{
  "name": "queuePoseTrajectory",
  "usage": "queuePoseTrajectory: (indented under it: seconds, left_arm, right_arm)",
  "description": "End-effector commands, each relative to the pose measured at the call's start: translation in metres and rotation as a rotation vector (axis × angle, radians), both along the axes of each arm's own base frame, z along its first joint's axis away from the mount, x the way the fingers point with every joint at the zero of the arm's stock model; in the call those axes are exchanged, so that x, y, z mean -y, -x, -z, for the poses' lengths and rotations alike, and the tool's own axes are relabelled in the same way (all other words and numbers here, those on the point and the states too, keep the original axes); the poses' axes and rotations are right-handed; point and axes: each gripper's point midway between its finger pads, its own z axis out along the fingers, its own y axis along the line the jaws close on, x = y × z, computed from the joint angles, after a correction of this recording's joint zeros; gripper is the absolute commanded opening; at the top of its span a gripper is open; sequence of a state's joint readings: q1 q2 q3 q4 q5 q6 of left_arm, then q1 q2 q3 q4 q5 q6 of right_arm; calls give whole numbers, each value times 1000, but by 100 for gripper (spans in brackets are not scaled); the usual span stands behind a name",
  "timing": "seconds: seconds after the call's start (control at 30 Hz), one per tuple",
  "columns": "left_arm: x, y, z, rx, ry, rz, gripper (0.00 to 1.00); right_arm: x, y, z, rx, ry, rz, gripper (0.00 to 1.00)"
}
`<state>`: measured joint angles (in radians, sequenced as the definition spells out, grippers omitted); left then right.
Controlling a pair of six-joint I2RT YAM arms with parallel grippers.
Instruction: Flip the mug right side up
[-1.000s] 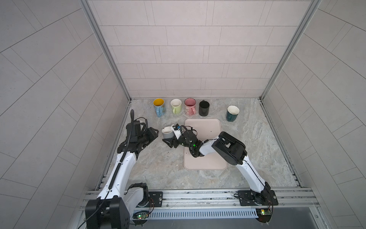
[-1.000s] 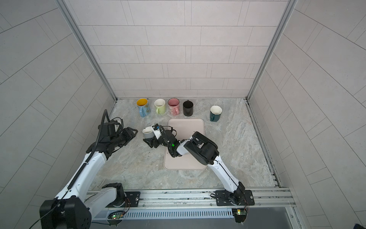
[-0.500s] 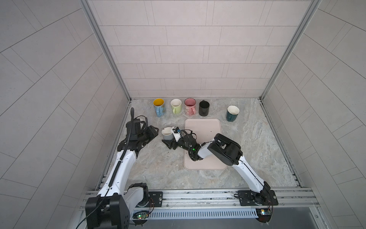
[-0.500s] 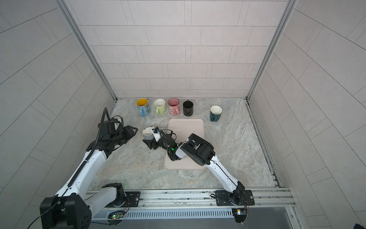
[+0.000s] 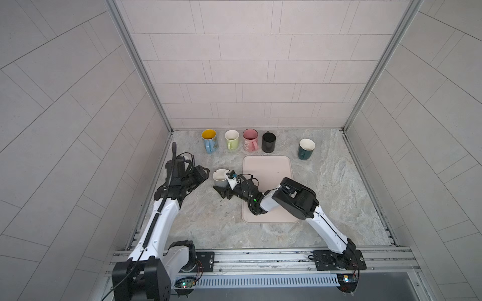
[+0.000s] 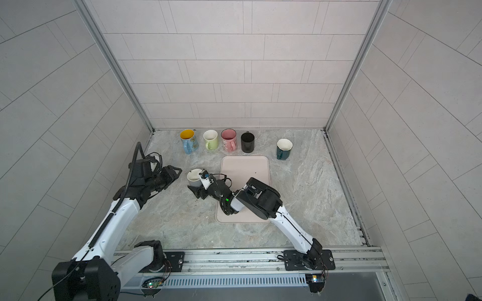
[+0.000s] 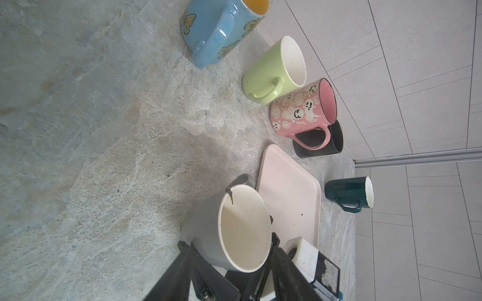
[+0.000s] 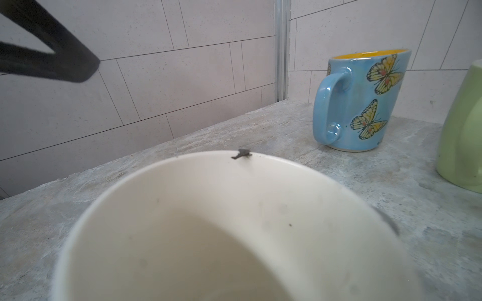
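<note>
1. Worktop (image 5: 208, 224): marbled grey surface enclosed by tiled walls. It carries everything below.
2. Tray (image 5: 271, 166): pale pink, rectangular, lying flat at mid-worktop with nothing standing on it. The right arm reaches across it.
3. Right tool (image 7: 229, 242): clamped on the grey mug. In the left wrist view its black fingers (image 7: 182, 260) press against opposite sides of the mug body.
4. Left tool (image 5: 203, 176): raised to the left of the grey mug, apart from it and pointing towards it. It carries nothing. Whether its jaws are parted or closed cannot be told.
5. Grey mug (image 5: 220, 176): the task item. It has a grey outside and a cream inside, and sits mouth up just beside the tray's left edge. Its handle (image 7: 243, 179) shows in the left wrist view. Whether the base bears fully on the worktop cannot be told.
6. 5 other mugs stand upright, mouths up, along the back wall.
   - 4 are close together in a row: blue butterfly mug (image 5: 208, 142), green mug (image 5: 231, 140), pink mug (image 5: 250, 142) and black mug (image 5: 268, 143).
   - The teal mug (image 5: 305, 149) stands apart, near the tray's far right corner.
7. Dark mark (image 8: 241, 153): a small grey blemish on the grey mug's rim.
8. Speck (image 5: 277, 172): a small dark fleck on the tray surface.
</note>
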<state>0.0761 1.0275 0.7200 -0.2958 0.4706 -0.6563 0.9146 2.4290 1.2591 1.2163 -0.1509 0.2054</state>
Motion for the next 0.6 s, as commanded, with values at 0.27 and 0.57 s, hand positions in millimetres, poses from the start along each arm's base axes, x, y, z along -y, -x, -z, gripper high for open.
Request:
queuePoseTrajectory:
  seconds: [0.27,0.57]
  left_arm:
    - [4,6,-6,35,-3,24,54]
    - [7,12,-8,44,2,38,54]
  right_arm:
    - [-1,16,19,15,85,2,60]
    - [3,27,21,23,127,6,70]
